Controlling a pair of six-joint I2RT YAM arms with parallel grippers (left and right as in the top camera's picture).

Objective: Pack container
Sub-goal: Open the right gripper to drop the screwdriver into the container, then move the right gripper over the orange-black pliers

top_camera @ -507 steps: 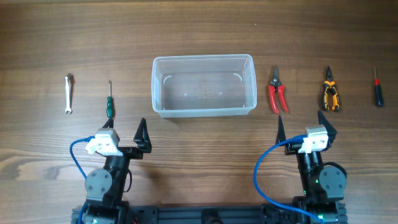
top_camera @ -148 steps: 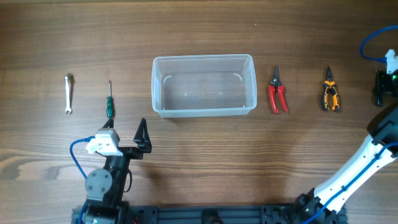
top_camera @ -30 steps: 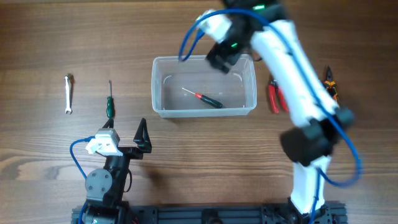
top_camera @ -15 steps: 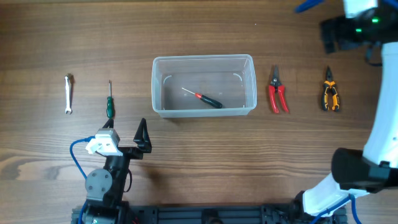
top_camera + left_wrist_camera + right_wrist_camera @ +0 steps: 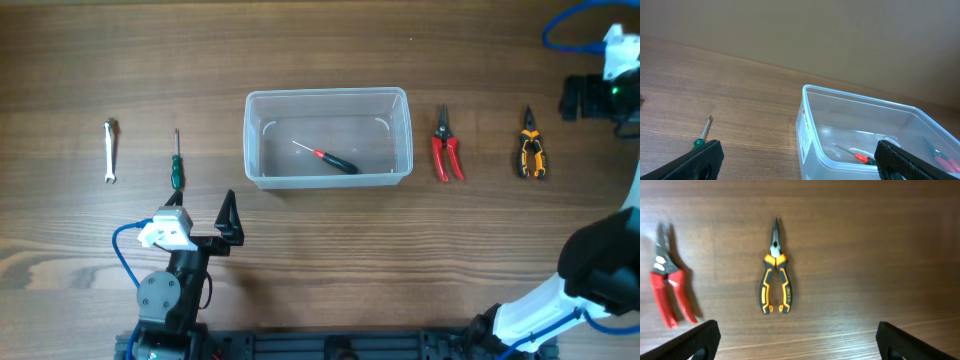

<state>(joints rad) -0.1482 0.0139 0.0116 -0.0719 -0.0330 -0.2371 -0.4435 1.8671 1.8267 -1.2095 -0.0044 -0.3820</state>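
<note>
Left arm [image 5: 168,285] folded low, left gripper [image 5: 799,161] spread, empty, right arm [image 5: 600,262] stretched far out, right gripper [image 5: 799,341] spread, empty

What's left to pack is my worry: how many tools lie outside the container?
4. Wrench at far left, green screwdriver beside it, red cutters just right of the container, orange pliers further right. The right arm could hide something at the edge.

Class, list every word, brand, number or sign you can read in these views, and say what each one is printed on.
No text can be read in any view.
A sticker on the end wall of the container: red print, too blurred to read.
The orange-and-black pliers: no legible marking.
</note>
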